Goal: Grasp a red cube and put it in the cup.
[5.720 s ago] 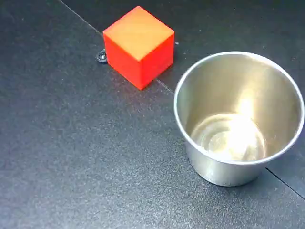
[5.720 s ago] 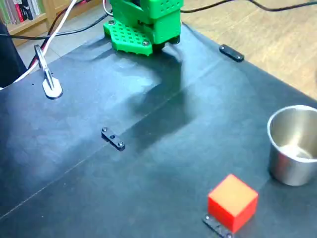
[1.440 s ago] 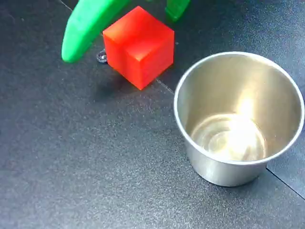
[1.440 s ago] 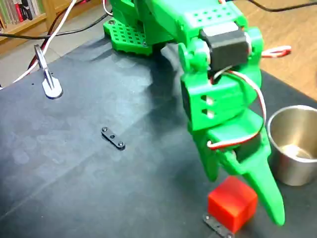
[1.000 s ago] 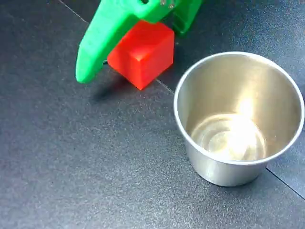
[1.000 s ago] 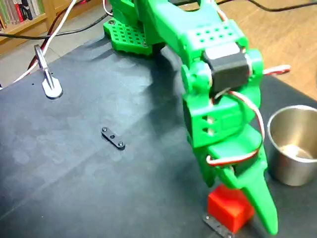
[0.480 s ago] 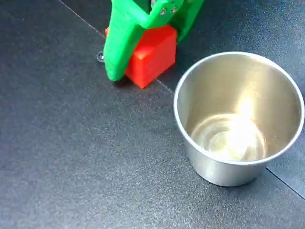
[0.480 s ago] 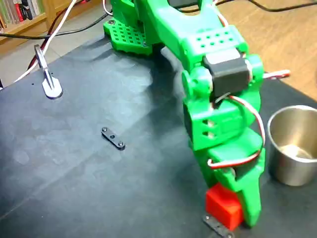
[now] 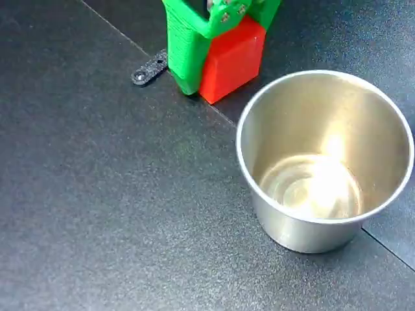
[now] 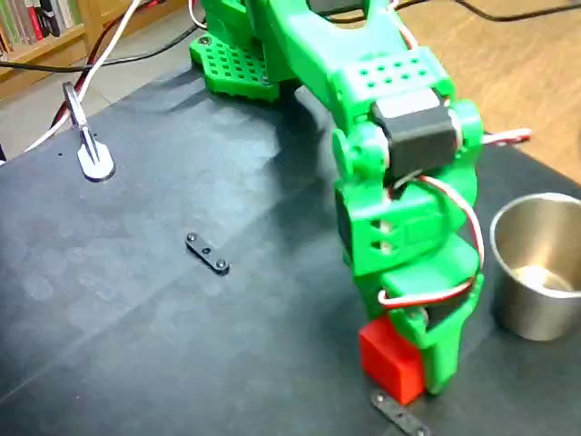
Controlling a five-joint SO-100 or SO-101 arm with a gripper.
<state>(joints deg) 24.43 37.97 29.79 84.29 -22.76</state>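
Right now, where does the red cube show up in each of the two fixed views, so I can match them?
In a fixed view: the red cube sits top centre, clamped in the green pincer, up-left of the cup.
In a fixed view: the cube is bottom centre-right under the arm, left of the cup.
Shared landmark: the cup, empty in both.

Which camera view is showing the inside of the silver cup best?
The fixed view that looks closely down on the cup shows it best: the whole round rim and the shiny, empty bottom are visible. The other fixed view shows the cup at the right edge, partly cut off, with only a part of the inside.
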